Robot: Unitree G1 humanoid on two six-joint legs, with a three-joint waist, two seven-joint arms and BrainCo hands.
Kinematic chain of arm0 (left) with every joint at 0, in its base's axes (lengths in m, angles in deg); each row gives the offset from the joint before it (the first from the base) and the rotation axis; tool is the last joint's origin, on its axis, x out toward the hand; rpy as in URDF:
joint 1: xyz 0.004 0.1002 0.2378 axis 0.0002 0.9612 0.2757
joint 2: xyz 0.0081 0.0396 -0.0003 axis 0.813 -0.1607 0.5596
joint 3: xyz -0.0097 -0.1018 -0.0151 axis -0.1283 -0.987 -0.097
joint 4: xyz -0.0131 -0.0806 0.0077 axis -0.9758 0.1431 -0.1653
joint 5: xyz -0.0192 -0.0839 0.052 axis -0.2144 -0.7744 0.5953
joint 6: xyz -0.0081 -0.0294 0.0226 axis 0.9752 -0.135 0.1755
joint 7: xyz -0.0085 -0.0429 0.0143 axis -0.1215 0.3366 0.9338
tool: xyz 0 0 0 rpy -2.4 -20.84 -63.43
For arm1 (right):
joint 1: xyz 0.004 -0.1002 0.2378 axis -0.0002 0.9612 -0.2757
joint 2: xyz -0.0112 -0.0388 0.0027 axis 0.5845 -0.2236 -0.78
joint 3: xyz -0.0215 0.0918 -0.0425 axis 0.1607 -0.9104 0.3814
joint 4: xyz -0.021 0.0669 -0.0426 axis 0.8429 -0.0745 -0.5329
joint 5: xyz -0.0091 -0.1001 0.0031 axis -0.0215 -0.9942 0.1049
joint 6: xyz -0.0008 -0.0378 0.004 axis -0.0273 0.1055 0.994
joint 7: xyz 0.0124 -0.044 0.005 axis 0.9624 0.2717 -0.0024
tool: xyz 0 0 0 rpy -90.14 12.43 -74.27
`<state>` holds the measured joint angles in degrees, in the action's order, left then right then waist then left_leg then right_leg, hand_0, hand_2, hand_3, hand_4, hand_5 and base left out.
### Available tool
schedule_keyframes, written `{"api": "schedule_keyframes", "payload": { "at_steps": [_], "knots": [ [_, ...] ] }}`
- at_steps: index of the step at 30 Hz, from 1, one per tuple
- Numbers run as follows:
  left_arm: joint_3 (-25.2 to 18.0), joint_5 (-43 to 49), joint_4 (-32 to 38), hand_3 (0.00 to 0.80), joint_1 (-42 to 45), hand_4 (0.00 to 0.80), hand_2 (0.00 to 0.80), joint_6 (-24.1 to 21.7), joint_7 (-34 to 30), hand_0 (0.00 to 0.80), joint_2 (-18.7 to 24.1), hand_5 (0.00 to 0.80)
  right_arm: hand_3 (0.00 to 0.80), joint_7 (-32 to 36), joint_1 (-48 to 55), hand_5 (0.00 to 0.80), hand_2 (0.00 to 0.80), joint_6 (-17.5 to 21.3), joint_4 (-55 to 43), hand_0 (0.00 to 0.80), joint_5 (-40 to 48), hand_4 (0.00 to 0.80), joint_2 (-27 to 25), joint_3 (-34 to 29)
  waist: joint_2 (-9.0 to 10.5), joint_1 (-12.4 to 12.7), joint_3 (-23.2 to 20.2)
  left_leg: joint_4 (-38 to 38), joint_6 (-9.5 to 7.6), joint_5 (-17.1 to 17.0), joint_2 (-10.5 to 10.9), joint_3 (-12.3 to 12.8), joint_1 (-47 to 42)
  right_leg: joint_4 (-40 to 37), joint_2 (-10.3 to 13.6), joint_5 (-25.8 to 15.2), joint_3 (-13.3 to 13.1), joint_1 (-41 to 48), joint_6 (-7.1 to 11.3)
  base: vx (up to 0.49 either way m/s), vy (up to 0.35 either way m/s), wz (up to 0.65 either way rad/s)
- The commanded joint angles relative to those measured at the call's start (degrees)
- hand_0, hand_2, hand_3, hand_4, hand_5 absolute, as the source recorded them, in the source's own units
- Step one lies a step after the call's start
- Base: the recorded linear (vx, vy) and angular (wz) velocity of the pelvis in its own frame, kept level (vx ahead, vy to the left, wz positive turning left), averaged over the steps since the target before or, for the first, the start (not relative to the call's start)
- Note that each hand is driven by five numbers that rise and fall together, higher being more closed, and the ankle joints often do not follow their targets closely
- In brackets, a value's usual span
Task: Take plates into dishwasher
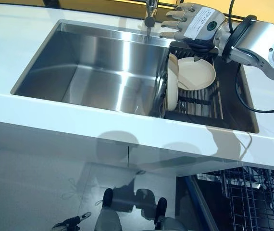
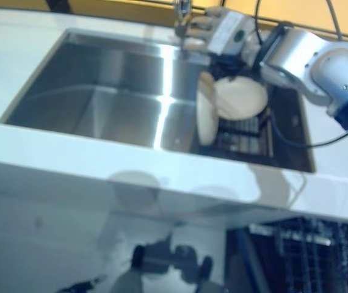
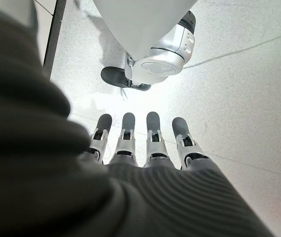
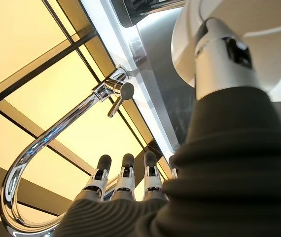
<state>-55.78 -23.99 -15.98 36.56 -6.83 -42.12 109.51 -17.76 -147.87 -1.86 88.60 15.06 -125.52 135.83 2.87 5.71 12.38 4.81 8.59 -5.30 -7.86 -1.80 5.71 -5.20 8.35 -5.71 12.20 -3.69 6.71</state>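
Our left hand [image 3: 145,148] over a pale speckled floor [image 3: 239,74], its fingers [image 3: 153,129] straight in a row and holding nothing, a dark strip [image 3: 54,30] edging the floor at one side

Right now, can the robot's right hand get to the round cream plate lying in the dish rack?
Probably yes. The right hand hovers just above the round cream plate in the dark wire dish rack, fingers straight, nothing between them. A second cream plate stands on edge beside it, clear of the way.
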Motion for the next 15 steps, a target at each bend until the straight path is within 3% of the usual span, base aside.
{"api": "schedule_keyframes", "payload": {
  "at_steps": [1,15],
  "knots": [
    [1.1,2.1,-1.3,0.000,-1.6,0.000,0.000,-0.3,-0.5,0.000,2.2,0.000,0.000,0.1,-4.5,0.000,0.000,-0.6,0.0,0.000,3.0,0.000,-0.8,-1.1,2.21,0.9,-0.3,0.2,-1.22,1.1,0.5,0.7,-1.5,0.2,4.1,0.0,0.2,1.4,4.51,0.000,0.000,0.00],
    [0.7,1.6,-0.8,0.000,-1.7,0.000,0.000,-0.2,-0.3,0.000,2.3,0.000,0.000,1.9,-4.4,0.000,0.000,-0.3,-1.8,0.000,3.8,0.000,-0.6,-0.4,2.16,1.1,-0.1,0.2,-1.18,1.0,0.6,0.5,-1.2,0.2,4.1,0.0,0.2,1.3,4.50,0.000,0.000,0.00]
  ]
}}
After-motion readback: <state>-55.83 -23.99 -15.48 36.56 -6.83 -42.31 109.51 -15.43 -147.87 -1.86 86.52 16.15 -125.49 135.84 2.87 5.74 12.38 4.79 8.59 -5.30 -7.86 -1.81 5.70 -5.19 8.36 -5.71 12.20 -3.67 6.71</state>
